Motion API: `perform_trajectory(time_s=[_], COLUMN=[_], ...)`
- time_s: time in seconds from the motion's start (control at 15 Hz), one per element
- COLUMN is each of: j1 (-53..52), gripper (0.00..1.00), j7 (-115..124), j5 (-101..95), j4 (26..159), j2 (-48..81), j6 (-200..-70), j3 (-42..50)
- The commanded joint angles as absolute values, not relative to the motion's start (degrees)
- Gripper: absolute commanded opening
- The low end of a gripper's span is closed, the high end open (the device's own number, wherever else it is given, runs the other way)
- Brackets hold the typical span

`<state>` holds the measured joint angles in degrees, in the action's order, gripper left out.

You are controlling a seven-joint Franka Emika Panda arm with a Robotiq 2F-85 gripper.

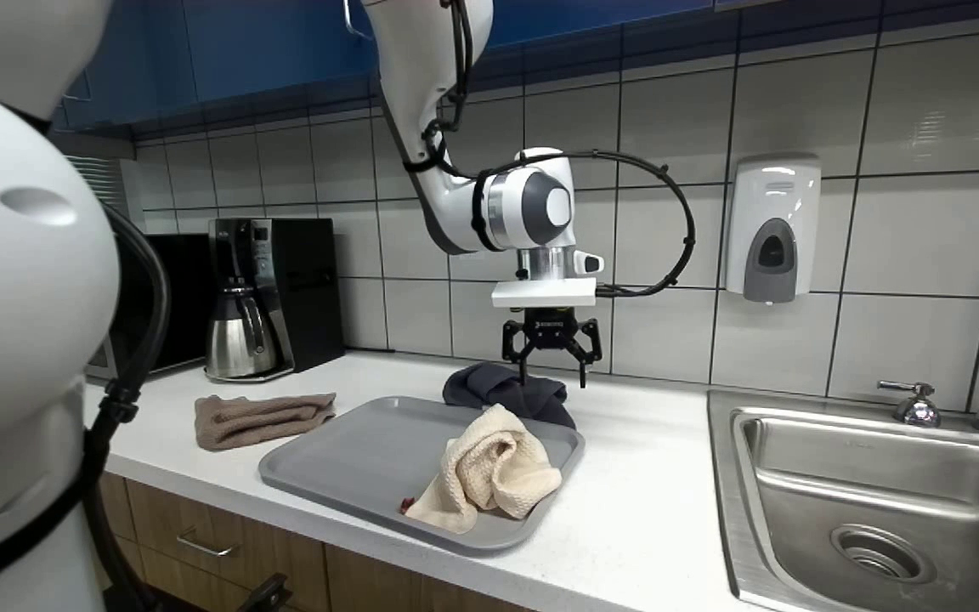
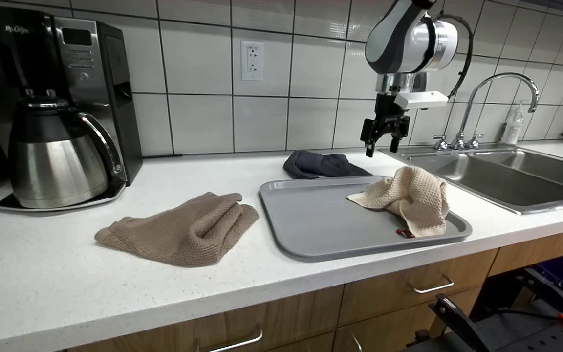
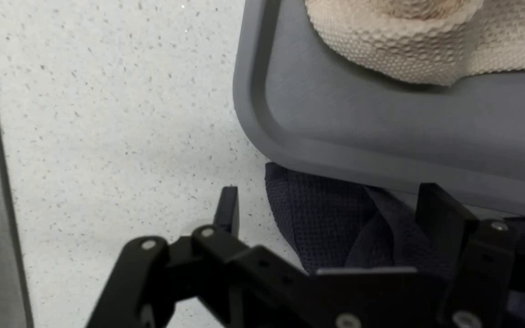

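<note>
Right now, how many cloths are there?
3: a cream textured cloth on the grey rectangular tray; a brown textured cloth beside it; a crumpled navy cloth behind it. More may be hidden.

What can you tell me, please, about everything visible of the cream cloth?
The cream cloth has a waffle-like weave and looks soft. It lies bunched on the tray, toward one end, in raised folds with a flatter corner. A small red thing shows at its edge; I cannot tell whether they touch. The open tool hangs higher, apart from it.
</note>
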<state>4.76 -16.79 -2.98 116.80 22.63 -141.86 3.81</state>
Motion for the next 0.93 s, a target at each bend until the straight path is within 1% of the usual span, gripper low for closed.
perform_trajectory(time_s=[0.0,0.4,0.87], j1=[5.79,6.53,6.75], gripper=[1.00,1.00,1.00], j7=[-18.09,-21.92,-20.56], j5=[-3.25,-3.00,-0.82], j4=[112.14,107.14,101.48], j2=[26.57,30.59,35.78], j6=[-142.87,-142.28,-142.90], j3=[2.05,-0.27,-1.93])
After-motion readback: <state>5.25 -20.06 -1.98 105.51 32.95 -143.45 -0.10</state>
